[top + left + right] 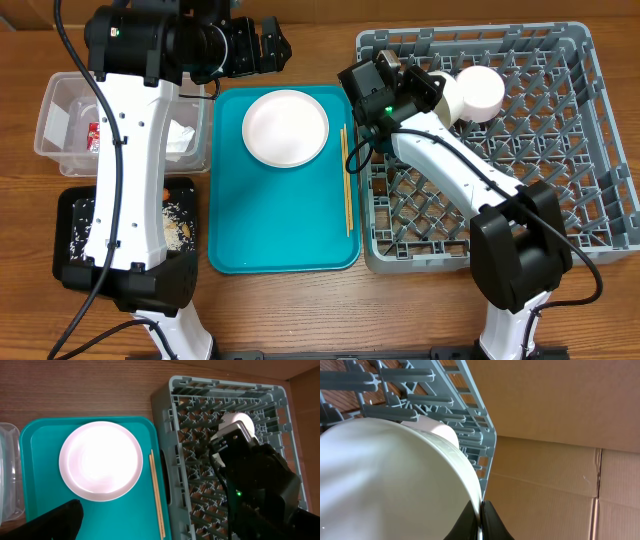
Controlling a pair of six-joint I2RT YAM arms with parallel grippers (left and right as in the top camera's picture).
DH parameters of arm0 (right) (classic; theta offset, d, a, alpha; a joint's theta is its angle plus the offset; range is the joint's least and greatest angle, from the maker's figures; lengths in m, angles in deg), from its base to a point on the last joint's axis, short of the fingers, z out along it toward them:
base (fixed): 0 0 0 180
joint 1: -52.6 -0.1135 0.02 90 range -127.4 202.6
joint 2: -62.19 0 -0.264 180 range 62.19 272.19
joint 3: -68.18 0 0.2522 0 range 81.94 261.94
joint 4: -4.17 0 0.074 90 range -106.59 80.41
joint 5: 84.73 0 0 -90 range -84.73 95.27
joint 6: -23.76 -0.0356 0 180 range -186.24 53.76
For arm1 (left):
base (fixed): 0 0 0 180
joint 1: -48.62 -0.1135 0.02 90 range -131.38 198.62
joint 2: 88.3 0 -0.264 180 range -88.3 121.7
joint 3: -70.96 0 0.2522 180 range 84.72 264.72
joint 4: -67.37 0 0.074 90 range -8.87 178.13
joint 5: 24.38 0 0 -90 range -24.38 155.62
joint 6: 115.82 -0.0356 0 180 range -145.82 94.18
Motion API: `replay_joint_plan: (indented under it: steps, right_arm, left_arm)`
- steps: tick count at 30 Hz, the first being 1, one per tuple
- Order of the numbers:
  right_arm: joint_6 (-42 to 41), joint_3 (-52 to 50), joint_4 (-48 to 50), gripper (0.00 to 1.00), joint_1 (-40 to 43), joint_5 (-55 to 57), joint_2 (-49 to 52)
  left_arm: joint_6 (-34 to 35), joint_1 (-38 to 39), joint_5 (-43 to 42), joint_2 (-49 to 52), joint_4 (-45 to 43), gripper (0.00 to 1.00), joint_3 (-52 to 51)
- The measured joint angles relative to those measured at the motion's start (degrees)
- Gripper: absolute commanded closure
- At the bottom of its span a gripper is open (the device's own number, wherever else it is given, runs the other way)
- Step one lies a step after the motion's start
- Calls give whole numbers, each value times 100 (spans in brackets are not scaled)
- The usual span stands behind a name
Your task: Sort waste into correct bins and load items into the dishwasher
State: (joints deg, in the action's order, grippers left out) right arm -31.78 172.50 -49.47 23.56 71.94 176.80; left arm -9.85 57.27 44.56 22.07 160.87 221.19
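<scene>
Entry: table (300, 300), two arms, sorting in progress.

- Right gripper (452, 92): closed tight, with the rim of a white bowl (478, 90) pinched between the fingertips. In the right wrist view the fingers (470, 522) are seen meeting on the rim of the bowl (395, 485), with pegs just behind it.
- Bowl: held over the back left part of the rack (590, 150). Whether it touches the pegs cannot be told.
- Left gripper (272, 45): spread fully open, nothing held. It is placed above the table past the back edge of the teal tray (270, 230). One dark finger (55, 522) is seen at the lower edge of the left wrist view.
- Plate (285, 127): laid flat on the back part of the teal tray.
- Chopsticks (346, 180): laid along the teal tray's right edge, near the plate but apart from it, beside the rack's left wall.
- Tub (50, 110): set at the back left, with napkins (185, 135) and a red wrapper (97, 135) inside, partly hidden by the left arm.
- Black tray (65, 215): set in front of the tub, with rice (178, 210) scattered in it.
</scene>
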Motion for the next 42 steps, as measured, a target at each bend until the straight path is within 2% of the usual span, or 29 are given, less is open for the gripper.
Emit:
replay_joint_plan:
  steps: [5, 8, 11, 14, 24, 29, 35, 37, 38, 42]
  right_arm:
    - [-219, -2, -76, 89, -173, 22, 0]
    - [-452, -4, -251, 78, -376, -63, 0]
    - [-802, -15, -549, 58, -614, -223, 13]
    - [-1163, -26, -949, 47, -743, -455, 17]
    - [-2059, -31, -1228, 34, -743, -1241, 20]
    - [-2485, -31, -1353, 34, -717, -1956, -223]
    - [-2863, -20, -1410, 34, -308, -3401, -1233]
    - [-3003, 4, -1414, 43, -85, -3923, -1567]
    - [-3110, 22, -1408, 53, 61, -4225, -1727]
    - [-3624, 90, -1478, 79, 702, -5184, -2100]
  left_arm:
    - [0, 0, 0, 0, 0, 0, 0]
    - [0, 0, 0, 0, 0, 0, 0]
    - [0, 0, 0, 0, 0, 0, 0]
    - [0, 0, 0, 0, 0, 0, 0]
    - [0, 0, 0, 0, -2, 0, 0]
    - [0, 0, 0, 0, -2, 0, 0]
    - [-2, 0, 0, 0, -2, 0, 0]
    - [0, 0, 0, 0, -2, 0, 0]
    - [0, 0, 0, 0, 0, 0, 0]
    - [0, 0, 0, 0, 0, 0, 0]
